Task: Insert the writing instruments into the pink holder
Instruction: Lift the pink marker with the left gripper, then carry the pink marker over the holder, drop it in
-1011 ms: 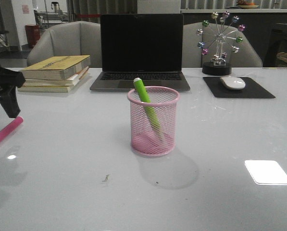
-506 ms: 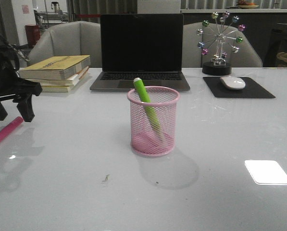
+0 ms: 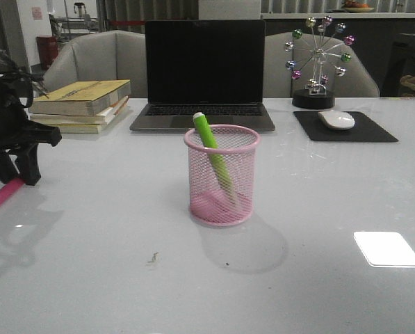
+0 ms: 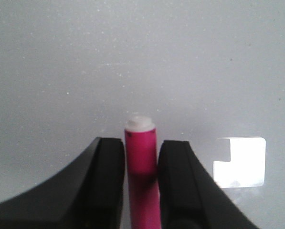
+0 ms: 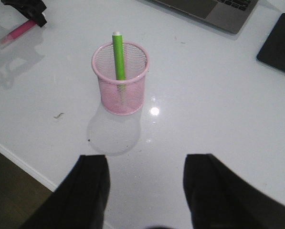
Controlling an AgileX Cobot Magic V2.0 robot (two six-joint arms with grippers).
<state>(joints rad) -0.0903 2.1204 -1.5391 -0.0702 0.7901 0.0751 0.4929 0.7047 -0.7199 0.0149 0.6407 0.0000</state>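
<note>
1. We see the white table (image 3: 318,278) running out of frame on every side but the back; the left arm is cut off at the front view's left edge, so most of its body is lost to us.
2. The laptop (image 3: 205,69), book stack (image 3: 82,104) and mouse pad (image 3: 344,126) sit at the back, well apart from the cup.
3. The pink holder (image 3: 222,175) stands upright mid-table; its mesh half hides the lower part of the lime green marker (image 3: 212,149), which leans inside with its pale end above the rim.
4. The left gripper (image 4: 141,157) is low over the table's left edge, fingers (image 4: 109,176) slightly parted, straddling the magenta marker (image 4: 141,162). We cannot tell if the pads actually touch it; narrow gaps seem to show.
5. The magenta marker lies flat on the table, partly hidden behind the gripper in the front view, and its rear end is cut off.
6. The right gripper (image 5: 147,191) hangs partly open above the near table edge, holding nothing; fingertips blurred.
</note>
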